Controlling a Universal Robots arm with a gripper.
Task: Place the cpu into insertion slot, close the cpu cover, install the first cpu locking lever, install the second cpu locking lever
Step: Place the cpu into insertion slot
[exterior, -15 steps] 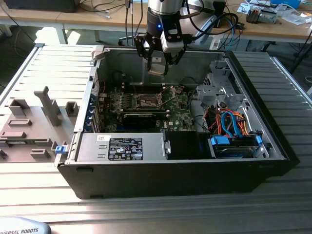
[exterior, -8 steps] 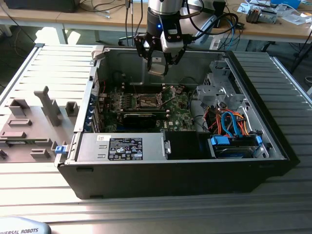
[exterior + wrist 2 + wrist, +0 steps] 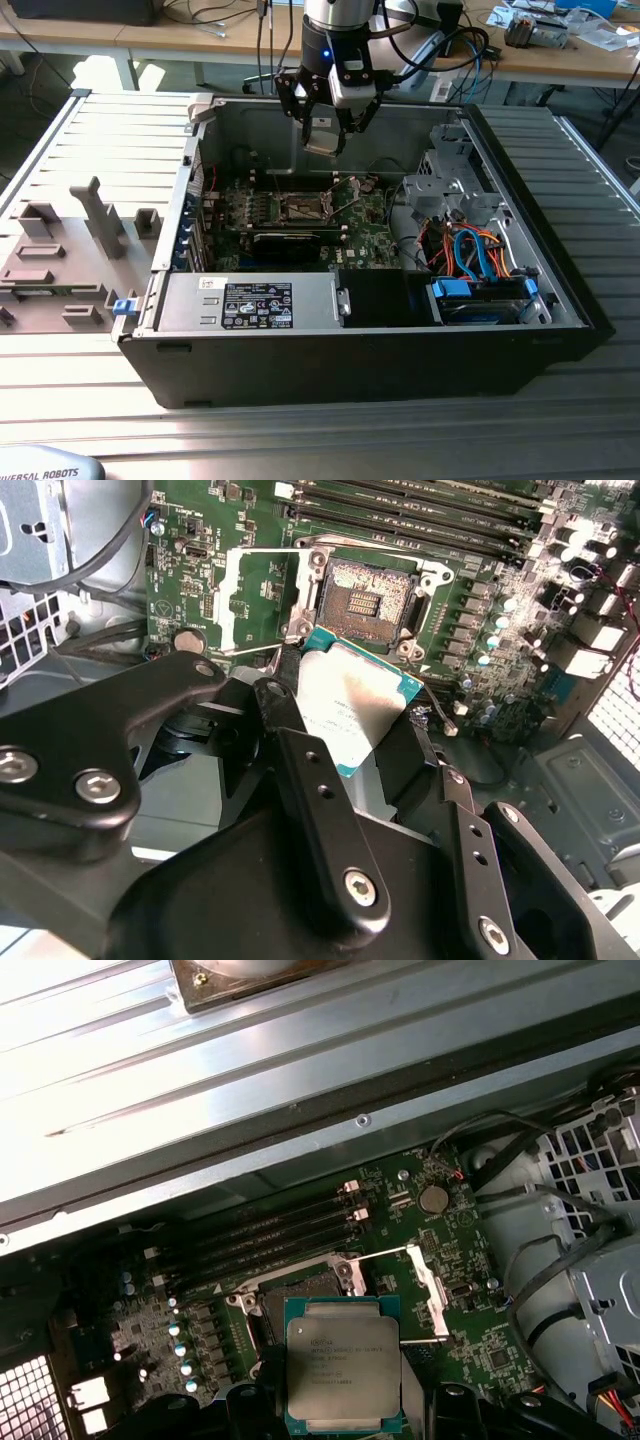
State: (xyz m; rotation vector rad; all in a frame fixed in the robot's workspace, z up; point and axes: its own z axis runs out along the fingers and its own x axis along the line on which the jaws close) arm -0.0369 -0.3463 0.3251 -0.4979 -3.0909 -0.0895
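We're on the black tool (image 3: 323, 140) in the upper middle of the exterior view, hanging over the open black computer case (image 3: 560, 310) that sits on the ribbed grey metal worktop (image 3: 300, 440). It is clamped on the small flat square silver-grey cpu (image 3: 322, 130). In both wrist views we see the cpu (image 3: 350, 700) (image 3: 343, 1370) pinched between the black fingers (image 3: 283, 720), held clear above the green motherboard (image 3: 480, 610). Under it the square insertion slot (image 3: 362, 598) lies bare, and the thin silvery metal cpu cover (image 3: 250, 600) stands swung open just beside it.
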